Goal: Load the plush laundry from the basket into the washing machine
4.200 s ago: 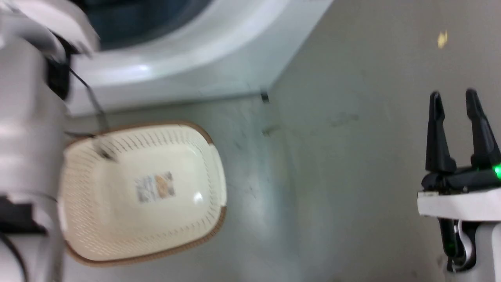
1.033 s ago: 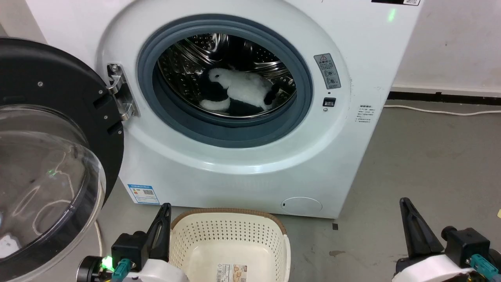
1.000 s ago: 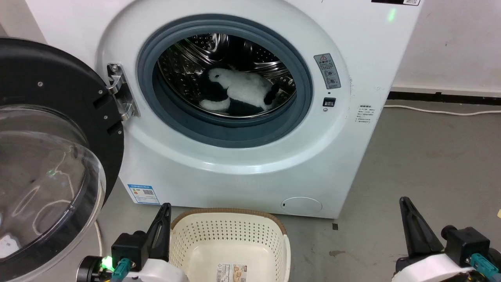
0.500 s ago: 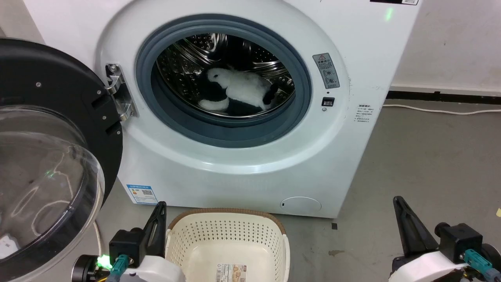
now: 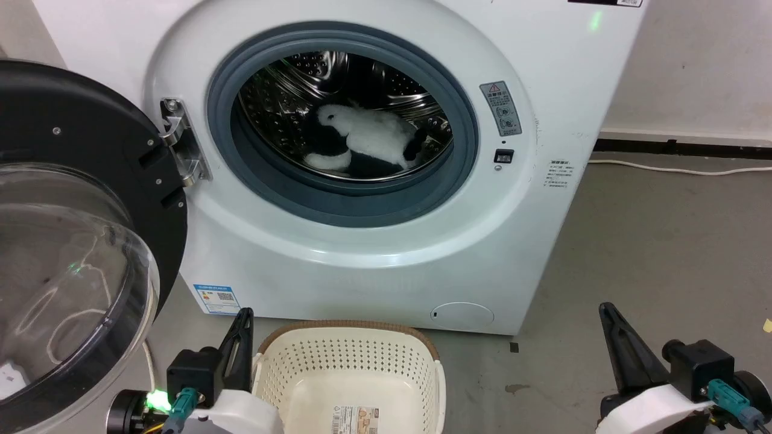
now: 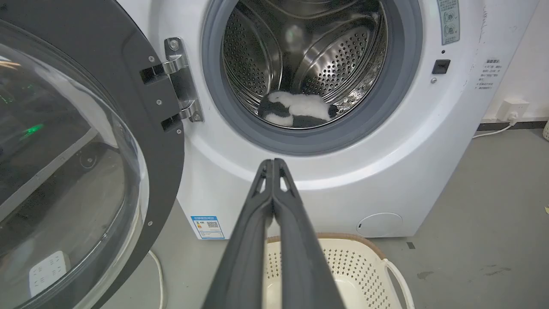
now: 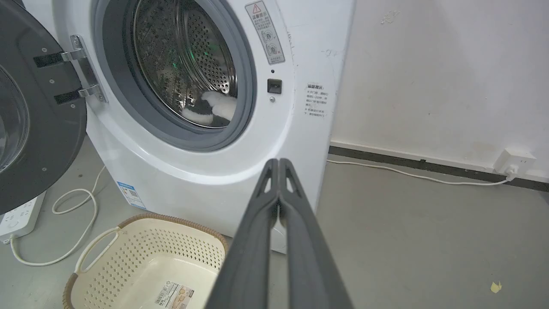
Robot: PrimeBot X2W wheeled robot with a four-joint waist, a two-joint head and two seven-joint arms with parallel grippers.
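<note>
Inside the perforated steel drum [image 5: 283,102] of the large white front-loading washing machine [image 5: 362,265], the fluffy white plush laundry with black patches [image 5: 369,140] lies on the drum's bottom, well behind the grey rubber gasket [image 5: 350,208]. What has changed is the head view and our end effectors, now closed. The small cream perforated basket with the brown woven-look rim [image 5: 347,326] stands on the grey floor [image 5: 651,241] just before the machine, holding nothing but the label [image 5: 356,419] on its bottom, so we judge the loading itself done. Our left end effector [image 6: 273,165] has its two dark fingers pressed together on nothing, just to the left of the basket. Our right end effector [image 7: 279,163] is likewise pressed together and empty, well apart to the basket's right. The black-framed round door with its clear bulging window [image 5: 72,120] stands swung wide to the left. Much differs from about four seconds ago. Our head camera then looked down, blurred, at the empty basket and the machine's lower front, and the right end effector's fingers were spread. Now the view takes in the whole opening and those fingers have closed. Over the last second the plush laundry, basket and door have kept their places. The head view has slid slightly, which we take for camera motion.
</note>
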